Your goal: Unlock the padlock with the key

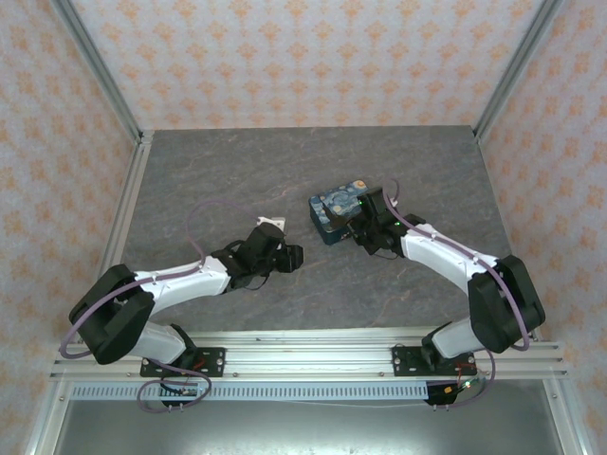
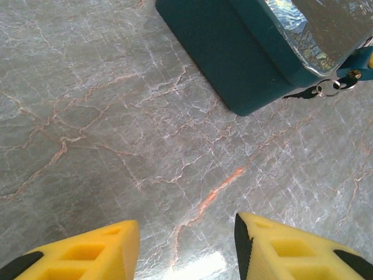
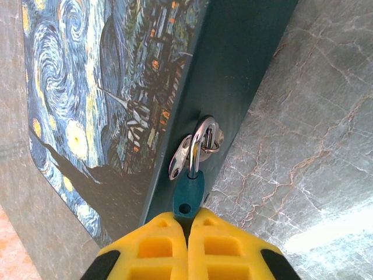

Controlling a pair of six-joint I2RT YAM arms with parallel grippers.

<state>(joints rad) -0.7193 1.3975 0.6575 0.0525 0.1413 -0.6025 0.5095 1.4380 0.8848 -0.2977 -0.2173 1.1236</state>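
The right gripper (image 3: pixel 187 219) pinches the tiny teal padlock (image 3: pixel 189 193) on the starry-painted blue tin (image 3: pixel 87 105), probably steadying it; left gripper (image 2: pixel 186 220) jaws spread.

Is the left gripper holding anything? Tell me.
No: the left gripper has its yellow fingers apart over the table, nothing between them.

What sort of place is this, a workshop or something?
Probably a small robot test booth: the left arm and right arm are bolted to a metal rail, and aluminium posts and wallpapered panels box in the stone-look table.
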